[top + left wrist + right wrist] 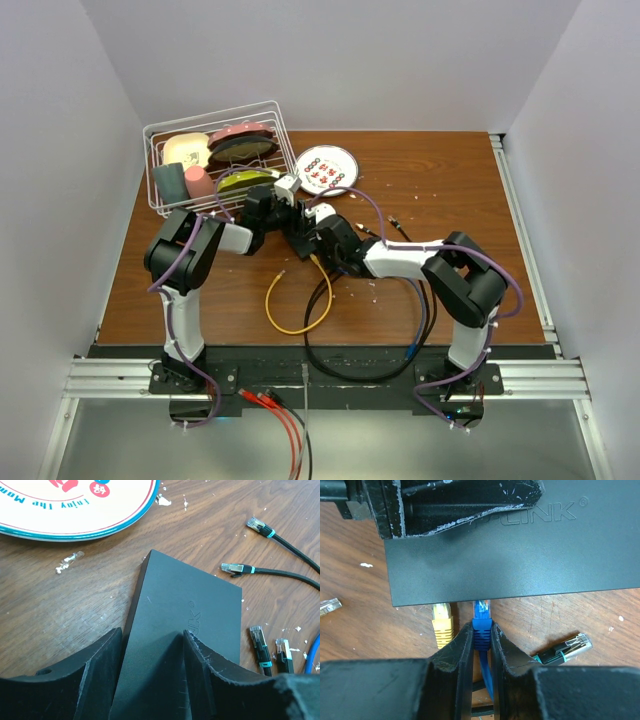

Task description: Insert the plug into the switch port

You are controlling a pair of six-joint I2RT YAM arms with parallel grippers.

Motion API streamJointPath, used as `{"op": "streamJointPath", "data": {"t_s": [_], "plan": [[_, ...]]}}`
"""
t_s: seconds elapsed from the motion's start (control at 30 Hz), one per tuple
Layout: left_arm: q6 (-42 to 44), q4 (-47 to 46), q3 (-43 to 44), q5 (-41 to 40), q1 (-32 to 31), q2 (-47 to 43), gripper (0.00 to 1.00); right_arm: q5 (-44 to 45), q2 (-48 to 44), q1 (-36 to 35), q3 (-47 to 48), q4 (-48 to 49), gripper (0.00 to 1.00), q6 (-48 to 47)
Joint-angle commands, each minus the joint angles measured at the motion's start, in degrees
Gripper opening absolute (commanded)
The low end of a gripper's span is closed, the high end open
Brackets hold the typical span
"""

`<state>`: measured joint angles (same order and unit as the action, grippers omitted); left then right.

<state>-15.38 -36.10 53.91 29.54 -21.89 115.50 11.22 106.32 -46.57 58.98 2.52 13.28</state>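
Note:
The flat black switch box (520, 550) lies on the wooden table. My left gripper (152, 642) is shut on it, with one finger (455, 500) lying across its top. The ports sit on the near narrow edge and are hidden under the top face. My right gripper (481, 630) is shut on a blue plug (481, 617). The plug's clear tip meets the box's near edge, and I cannot tell how deep it sits. A yellow plug (441, 625) lies just left of it at the same edge. In the top view both grippers (283, 212) (320, 238) meet at the box (300, 238).
A white wire basket (215, 165) with dishes stands at the back left. A round plate (327, 170) lies beside it. Loose black plugs with teal bands (235, 569) (257, 635) (565, 649) lie near the box. A yellow cable (285, 305) and black cables (360, 365) loop on the near table.

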Motion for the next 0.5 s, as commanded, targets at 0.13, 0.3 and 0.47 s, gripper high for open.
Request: {"op": "streamJointPath", "data": {"t_s": [0.13,0.3,0.47], "plan": [[-1.24,15.08,-0.3,13.97,-6.59,1.65,0.13,-2.35,0.12,0.69,-6.85,17.5,0.0,1.31],[-1.76,18.6,-1.17,14.05,-6.59,0.96,0.0,-3.49,-2.78,0.78,-12.12,25.49,0.0,0.61],[-2.99,20.19,-3.9,13.35,-6.67,-0.28,0.0,-5.68,-5.42,0.78,-15.56,30.16,0.0,-2.02]]}}
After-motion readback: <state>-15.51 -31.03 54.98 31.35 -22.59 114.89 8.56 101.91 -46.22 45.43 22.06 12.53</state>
